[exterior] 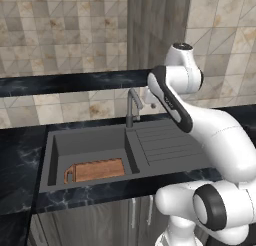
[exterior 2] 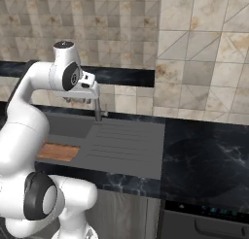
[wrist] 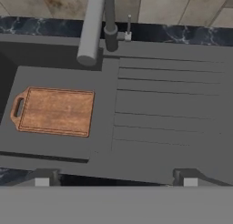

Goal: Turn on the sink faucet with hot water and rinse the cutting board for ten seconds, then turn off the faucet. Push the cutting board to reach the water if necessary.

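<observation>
reddish-brown wood marks the cutting board (wrist: 53,111), lying flat on the floor of the basin of the sink (exterior: 90,140), its handle hole at the end away from the ribbed drainboard (wrist: 168,104). the sink faucet (wrist: 98,22) stands at the back rim between basin and drainboard, its spout end over the basin beyond the board. the gripper (wrist: 116,178) hangs above the sink's front edge, its 2 fingertips (wrist: 42,178) spread wide apart and holding nothing
</observation>
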